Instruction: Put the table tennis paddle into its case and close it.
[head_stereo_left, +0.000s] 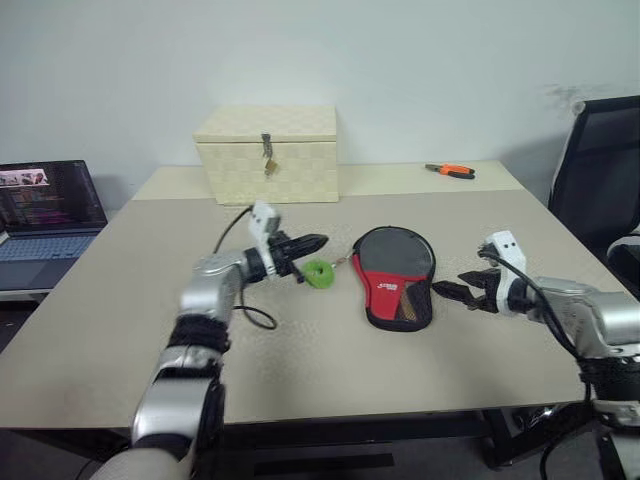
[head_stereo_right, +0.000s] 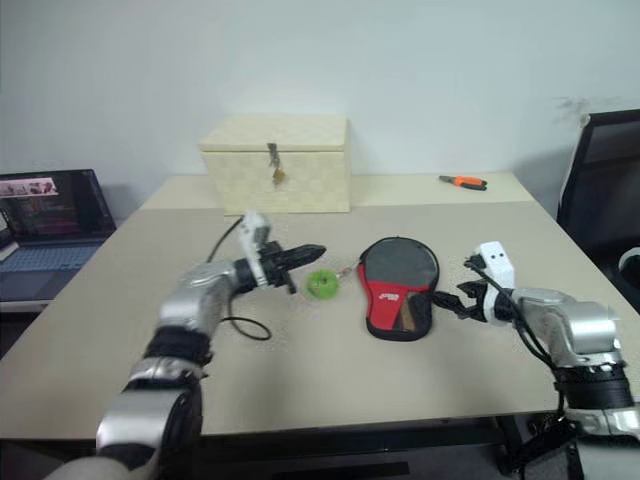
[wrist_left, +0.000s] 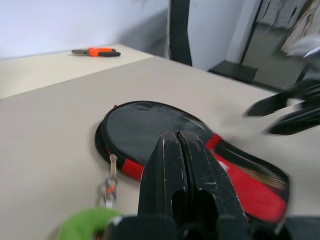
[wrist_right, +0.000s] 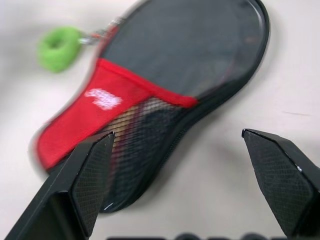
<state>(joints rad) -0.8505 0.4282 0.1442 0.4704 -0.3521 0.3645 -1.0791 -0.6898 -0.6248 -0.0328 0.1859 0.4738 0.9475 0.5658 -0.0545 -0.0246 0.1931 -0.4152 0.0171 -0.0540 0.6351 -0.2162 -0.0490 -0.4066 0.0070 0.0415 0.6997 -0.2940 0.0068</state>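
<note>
The case (head_stereo_left: 398, 270) lies flat at the middle of the table (head_stereo_left: 120, 300), its dark round end toward the far side and its red part with the mesh pocket toward me. A green ring (head_stereo_left: 320, 273) on a short cord hangs off the case's zipper rim on its left side. My left gripper (head_stereo_left: 318, 241) is shut, pointing right, just above and beside the green ring (wrist_left: 87, 225); nothing shows between its fingers. My right gripper (head_stereo_left: 455, 285) stands open just right of the case (wrist_right: 150, 75), apart from it. The table tennis paddle is hidden.
A cream latched box (head_stereo_left: 268, 153) stands at the table's far side. Orange-handled pliers (head_stereo_left: 450, 170) lie at the far right. A laptop (head_stereo_left: 45, 210) sits on a lower surface to the left, and a black chair (head_stereo_left: 600, 160) is at the right.
</note>
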